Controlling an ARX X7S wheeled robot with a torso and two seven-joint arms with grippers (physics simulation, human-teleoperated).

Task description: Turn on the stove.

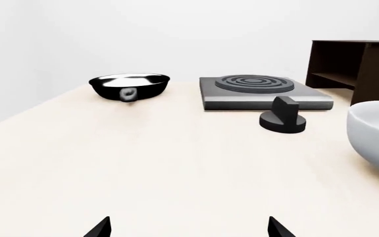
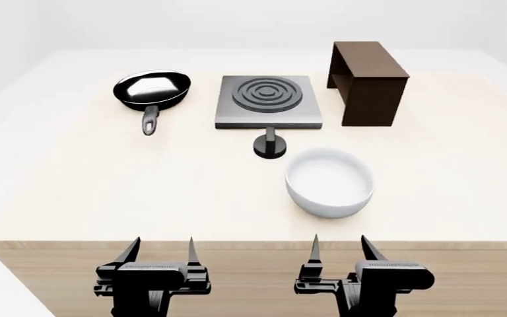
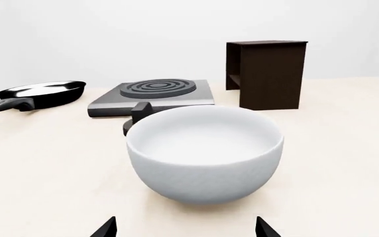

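The stove [image 2: 268,101] is a flat grey slab with a ringed burner, at the table's far middle. Its small black knob [image 2: 270,144] stands on the table just in front of it. Both show in the left wrist view, the stove [image 1: 263,91] and the knob [image 1: 282,117], and in the right wrist view, the stove [image 3: 151,97] and the knob [image 3: 136,116], which is partly hidden by the bowl. My left gripper [image 2: 160,249] and right gripper [image 2: 340,247] are open and empty at the table's near edge, far from the stove.
A black frying pan [image 2: 152,91] sits left of the stove. A dark brown box [image 2: 367,80] stands right of it. A white bowl [image 2: 329,181] sits in front of the knob, directly ahead of my right gripper.
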